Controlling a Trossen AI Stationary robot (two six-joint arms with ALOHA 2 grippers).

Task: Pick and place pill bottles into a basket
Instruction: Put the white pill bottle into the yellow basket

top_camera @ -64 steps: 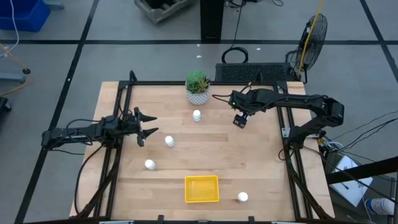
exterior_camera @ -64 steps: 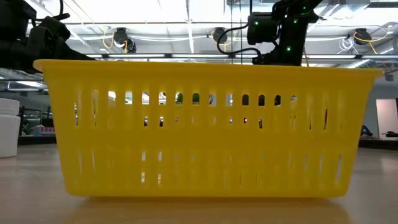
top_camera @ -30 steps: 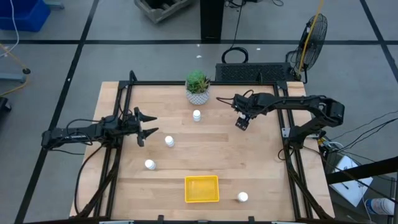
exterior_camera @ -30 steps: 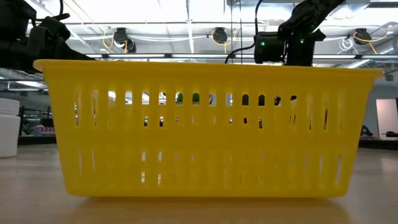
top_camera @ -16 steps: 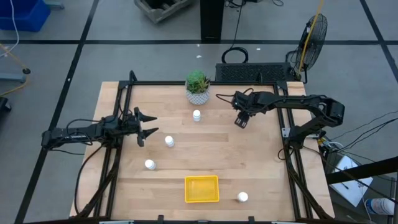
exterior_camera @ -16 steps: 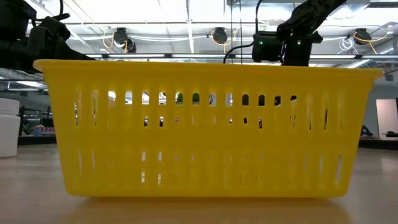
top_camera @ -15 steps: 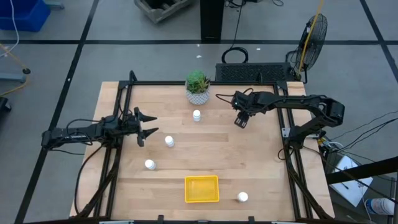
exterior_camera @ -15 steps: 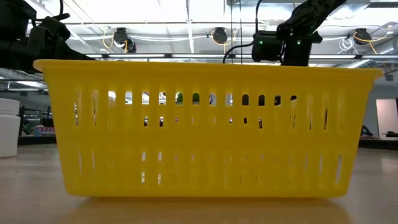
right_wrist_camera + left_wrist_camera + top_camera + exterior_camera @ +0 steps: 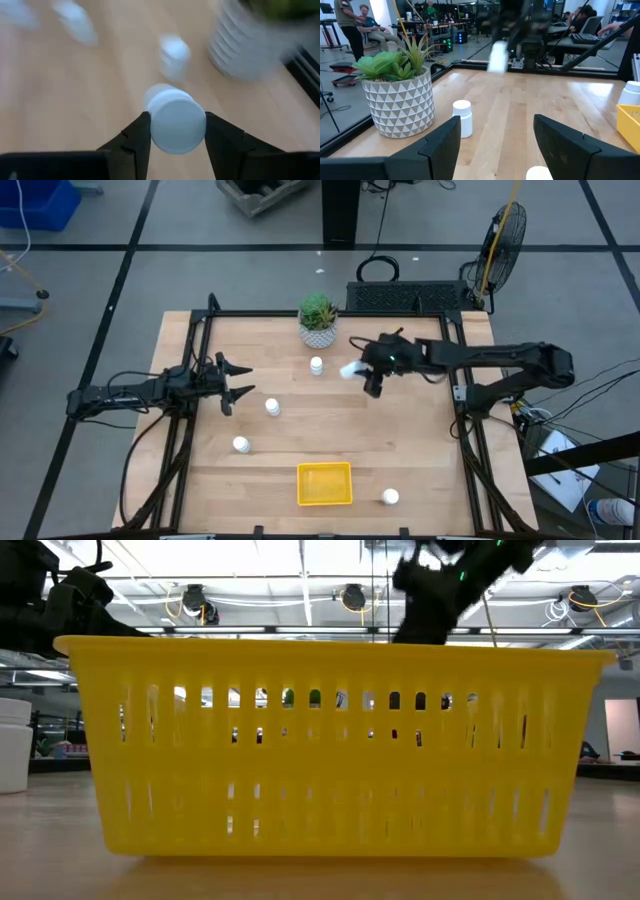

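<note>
My right gripper (image 9: pixel 356 371) is shut on one white pill bottle (image 9: pixel 346 370), in the air over the table's far middle; the left wrist view shows that bottle (image 9: pixel 497 55) well above the wood. Three more pill bottles stand on their bases on the table: one in front of the plant pot (image 9: pixel 316 365), one at left of centre (image 9: pixel 271 407), one nearer (image 9: pixel 240 444). Another (image 9: pixel 390 497) stands right of the yellow basket (image 9: pixel 325 483) at the near edge. My left gripper (image 9: pixel 236 380) waits open at the left side. My right gripper pinches the bottle's sides (image 9: pixel 150 125) just below its cap (image 9: pixel 177 125) between its two fingers (image 9: pixel 136 137). The fingers come from above, slanting in from the table's right. The bottle is lifted clear, tilted well over, its cap toward the wrist camera.
A white patterned plant pot (image 9: pixel 318 322) with a green plant stands at the far middle edge, close to the held bottle. Black rails (image 9: pixel 195 330) frame the table. In the low view the basket (image 9: pixel 330 750) fills the foreground, with a bottle (image 9: pixel 12 745) at its left.
My right gripper has swung toward the table's left, carrying a pill bottle that now shows white at its tip, clear of the table. The left arm and the other bottles have stayed put.
</note>
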